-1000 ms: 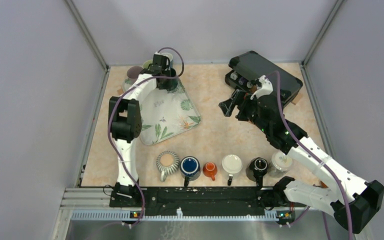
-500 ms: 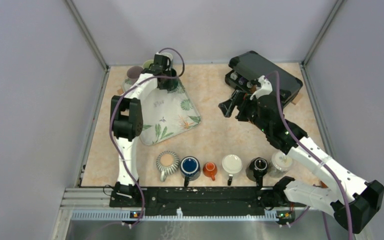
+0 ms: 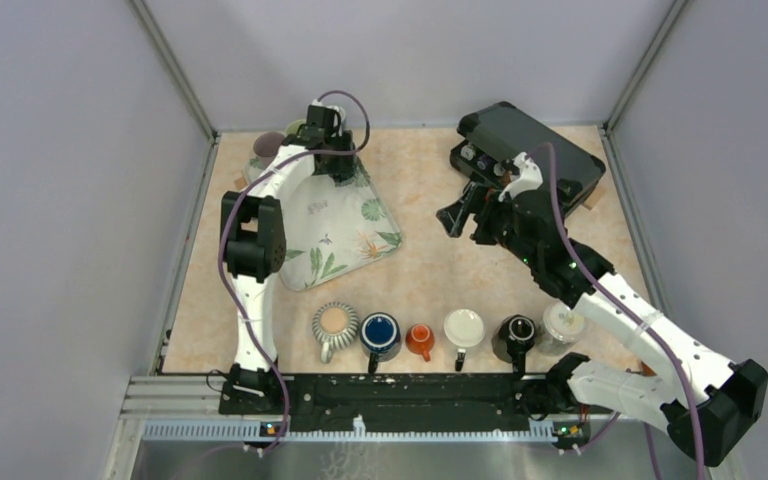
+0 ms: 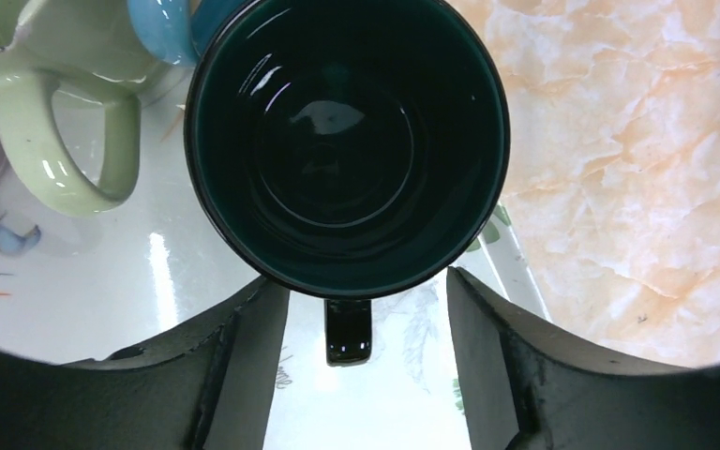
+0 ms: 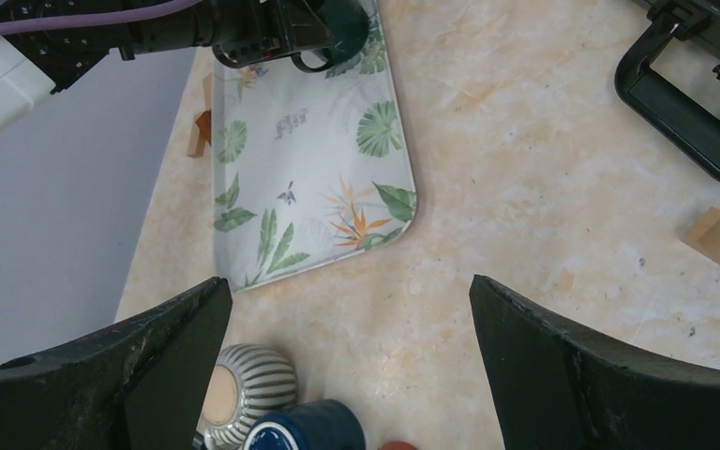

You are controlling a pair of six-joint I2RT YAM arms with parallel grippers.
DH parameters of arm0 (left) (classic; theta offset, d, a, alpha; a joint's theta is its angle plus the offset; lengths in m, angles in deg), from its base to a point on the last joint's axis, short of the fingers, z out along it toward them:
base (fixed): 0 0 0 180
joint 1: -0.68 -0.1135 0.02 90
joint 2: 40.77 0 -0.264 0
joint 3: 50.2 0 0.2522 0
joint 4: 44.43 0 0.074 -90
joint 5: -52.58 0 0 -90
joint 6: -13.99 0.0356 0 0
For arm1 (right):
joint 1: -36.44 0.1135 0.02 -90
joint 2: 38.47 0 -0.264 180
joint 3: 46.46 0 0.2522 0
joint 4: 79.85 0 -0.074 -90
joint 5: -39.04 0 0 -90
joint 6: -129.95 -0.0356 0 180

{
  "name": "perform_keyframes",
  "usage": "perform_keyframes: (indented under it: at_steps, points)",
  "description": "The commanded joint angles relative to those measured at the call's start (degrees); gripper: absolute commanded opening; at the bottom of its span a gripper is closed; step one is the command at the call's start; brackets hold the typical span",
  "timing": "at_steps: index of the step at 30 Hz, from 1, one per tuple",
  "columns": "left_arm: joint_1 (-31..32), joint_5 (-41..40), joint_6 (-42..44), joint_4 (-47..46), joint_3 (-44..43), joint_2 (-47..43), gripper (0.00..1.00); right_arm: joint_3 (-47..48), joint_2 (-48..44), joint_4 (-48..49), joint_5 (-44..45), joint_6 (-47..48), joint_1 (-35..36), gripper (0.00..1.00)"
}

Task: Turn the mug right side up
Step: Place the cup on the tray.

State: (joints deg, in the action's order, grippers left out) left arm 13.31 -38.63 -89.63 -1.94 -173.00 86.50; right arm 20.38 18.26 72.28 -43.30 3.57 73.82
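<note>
Left gripper (image 4: 367, 291) open at the handle of the upright dark teal mug (image 4: 347, 141)
Its fingers stand apart, one on either side of the handle (image 4: 348, 336) with a gap on both, gripping nothing. The mug sits mouth up at the far corner of the leaf-printed tray (image 4: 103, 309), close to the tray's right edge, with a pale green mug (image 4: 66, 112) just beside it on the left and bare table (image 4: 637, 169) to the right. The right gripper (image 5: 347, 281) hangs wide open and empty over open table

Mug (image 4: 347, 141) glossy glazed ceramic; tray (image 4: 178, 281) glossy.
</note>
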Motion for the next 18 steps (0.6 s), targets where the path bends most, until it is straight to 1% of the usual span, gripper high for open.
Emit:
perform_keyframes:
  at_steps: [1,2,4,6,7,14,18]
  points:
    - [-0.35,3.37,-0.55,-1.64,-0.63,-4.33,0.73,3.55,0.37,-1.63,-0.02,1.45,0.28,0.99]
    - [-0.33,4.36,-0.79,-1.87,0.08,-5.28,0.78,3.77,0.58,-2.20,-0.05,1.76,0.30,0.99]
    - [-0.32,5.77,-1.45,-2.65,2.22,-7.45,0.84,4.21,1.10,-3.43,-0.17,2.44,0.30,0.99]
    - [-0.31,6.86,-2.18,-3.41,4.68,-9.91,0.96,4.66,1.70,-4.91,-0.39,3.02,0.24,0.99]
    - [-0.27,7.54,-2.48,-3.88,6.15,-11.32,0.98,4.86,2.09,-5.76,-0.45,3.22,0.27,0.99]
    - [0.12,12.55,-4.42,-5.48,16.14,-21.39,0.98,6.21,4.76,-13.91,1.72,3.41,0.31,0.99]
    - [1.09,15.43,-4.71,-5.51,22.32,-27.75,0.98,5.98,5.61,-19.57,0.94,3.13,0.38,0.99]
